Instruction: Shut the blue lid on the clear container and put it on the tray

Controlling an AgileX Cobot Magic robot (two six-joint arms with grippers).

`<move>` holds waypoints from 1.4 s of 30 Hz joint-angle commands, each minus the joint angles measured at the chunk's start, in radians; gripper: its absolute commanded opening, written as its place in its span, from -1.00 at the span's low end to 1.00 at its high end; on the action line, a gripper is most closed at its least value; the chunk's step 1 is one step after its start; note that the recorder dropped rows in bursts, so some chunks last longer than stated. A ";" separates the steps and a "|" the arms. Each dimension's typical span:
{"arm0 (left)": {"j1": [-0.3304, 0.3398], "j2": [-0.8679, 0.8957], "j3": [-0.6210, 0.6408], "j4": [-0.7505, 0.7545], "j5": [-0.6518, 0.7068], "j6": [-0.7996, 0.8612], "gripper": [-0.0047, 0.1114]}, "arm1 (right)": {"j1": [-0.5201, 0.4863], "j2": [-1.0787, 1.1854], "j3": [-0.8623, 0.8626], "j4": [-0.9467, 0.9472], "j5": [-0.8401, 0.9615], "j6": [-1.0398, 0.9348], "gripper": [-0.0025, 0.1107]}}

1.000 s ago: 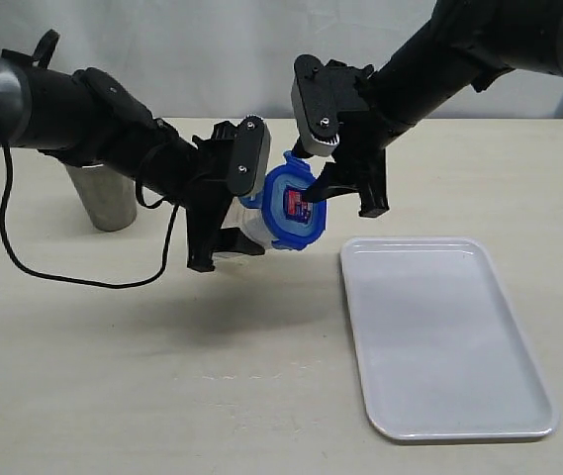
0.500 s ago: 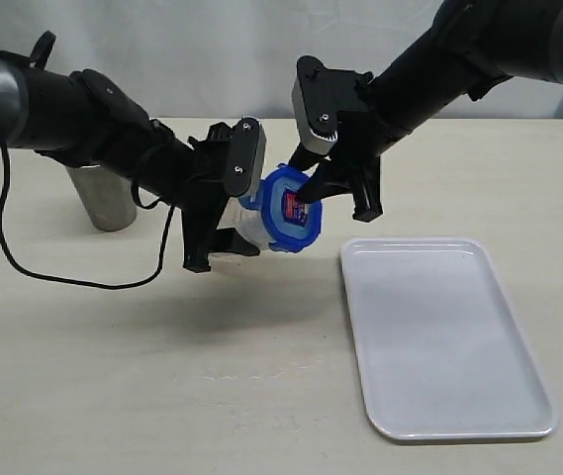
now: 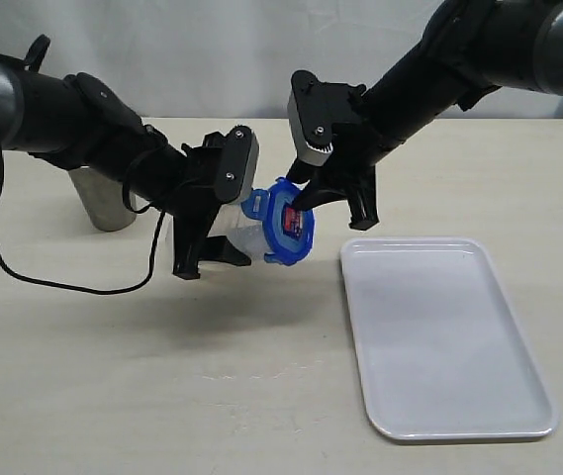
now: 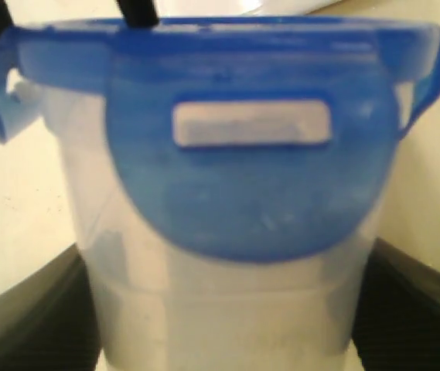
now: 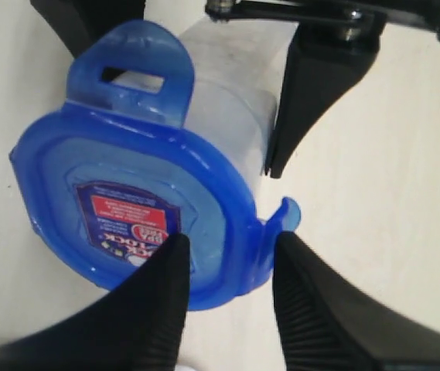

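Left pincer [image 3: 212,247] clamps the container [image 3: 234,236] sideways in the air, left of the tray [image 3: 439,336]. My right pincer [image 5: 229,247] straddles the rim of the lid [image 5: 127,209]; whether it is pinching, I cannot tell. Risk: an off-centre squeeze pops the lid loose or twists the container from my grip.

You are looking at a beige counter [image 3: 162,396]: a white tray [image 3: 439,336] is lying at right, and a steel cup [image 3: 103,208] is standing far left.

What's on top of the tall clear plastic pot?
A translucent blue plastic lid, with a red sticker on it. It covers the mouth of the tall clear plastic container, so the rim underneath is hidden.
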 commanded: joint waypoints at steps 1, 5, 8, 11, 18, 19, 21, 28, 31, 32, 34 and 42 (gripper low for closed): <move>-0.024 -0.023 -0.033 -0.163 0.035 0.029 -0.92 | 0.044 0.027 0.010 0.060 0.100 -0.008 -0.34; -0.024 -0.023 -0.033 -0.165 0.040 0.029 -0.92 | 0.044 0.027 0.010 0.081 0.180 -0.037 -0.34; -0.024 -0.023 -0.033 -0.170 0.052 0.029 -0.92 | 0.044 0.029 0.010 0.101 0.221 -0.070 -0.34; -0.024 -0.023 -0.033 -0.170 0.052 0.029 -0.92 | 0.044 0.031 0.010 0.110 0.245 -0.083 -0.34; -0.024 -0.023 -0.033 -0.189 0.080 0.029 -0.92 | 0.044 0.033 0.010 0.164 0.277 -0.085 -0.34; -0.024 -0.023 -0.033 -0.189 0.085 0.029 -0.92 | 0.044 0.033 0.010 0.164 0.275 -0.085 -0.34; -0.024 -0.023 -0.033 -0.195 0.084 0.029 -0.92 | 0.044 0.033 0.010 0.164 0.267 -0.085 -0.34; -0.024 -0.023 -0.033 -0.198 0.084 0.029 -0.92 | 0.044 0.033 0.010 0.166 0.264 -0.085 -0.68; -0.024 -0.023 -0.033 -0.210 0.084 0.029 -0.92 | 0.044 0.033 0.010 0.160 0.293 -0.089 -0.79; -0.024 -0.023 -0.033 -0.214 0.087 0.029 -0.92 | 0.044 0.033 0.010 0.160 0.294 -0.089 -0.77; -0.024 -0.023 -0.033 -0.214 0.099 0.029 -0.92 | 0.044 0.033 0.010 0.160 0.294 -0.087 -0.68; -0.024 -0.023 -0.033 -0.221 0.104 0.029 -0.92 | 0.044 0.033 0.010 0.199 0.281 -0.087 -0.28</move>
